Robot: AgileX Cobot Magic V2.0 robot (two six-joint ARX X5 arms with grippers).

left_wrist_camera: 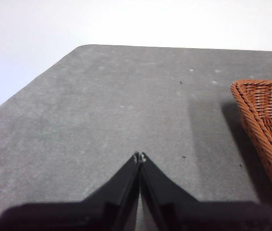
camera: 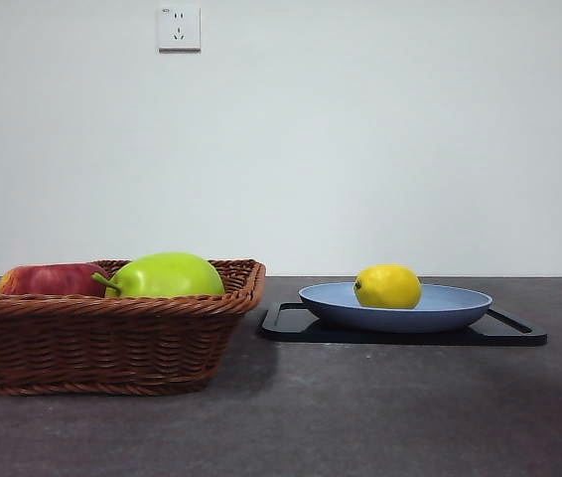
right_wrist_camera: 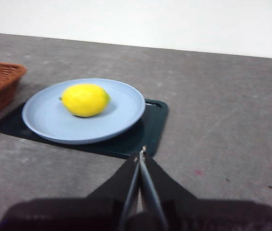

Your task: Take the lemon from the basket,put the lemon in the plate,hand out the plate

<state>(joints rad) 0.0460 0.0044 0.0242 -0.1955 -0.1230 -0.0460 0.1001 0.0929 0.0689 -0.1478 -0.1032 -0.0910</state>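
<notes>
From the front view I see the wicker basket (camera: 112, 328) on the left of the dark table (camera: 360, 417), holding a red apple (camera: 51, 279) and a larger yellow-green stemmed fruit (camera: 167, 275). To its right, the light-blue plate (camera: 440, 310) sits on a flat black tray (camera: 301, 326), and the lemon (camera: 388, 286) lies in the plate, left of its middle. No arm shows in this view. In the left wrist view, my left gripper (left_wrist_camera: 140, 157) hangs over bare table with its jaws pressed together and nothing between them; one corner of the basket (left_wrist_camera: 265, 120) stands off to the side, apart from it. In the right wrist view, my right gripper (right_wrist_camera: 141, 153) has its jaws closed to a thin seam and is empty, poised near the tray's edge (right_wrist_camera: 150, 130), with the plate (right_wrist_camera: 44, 118) and lemon (right_wrist_camera: 84, 99) just beyond. I judge the first two steps done: the lemon is out of the basket and in the plate. What is left is gripping the plate's rim and handing it out, likely work for the right gripper.
</notes>
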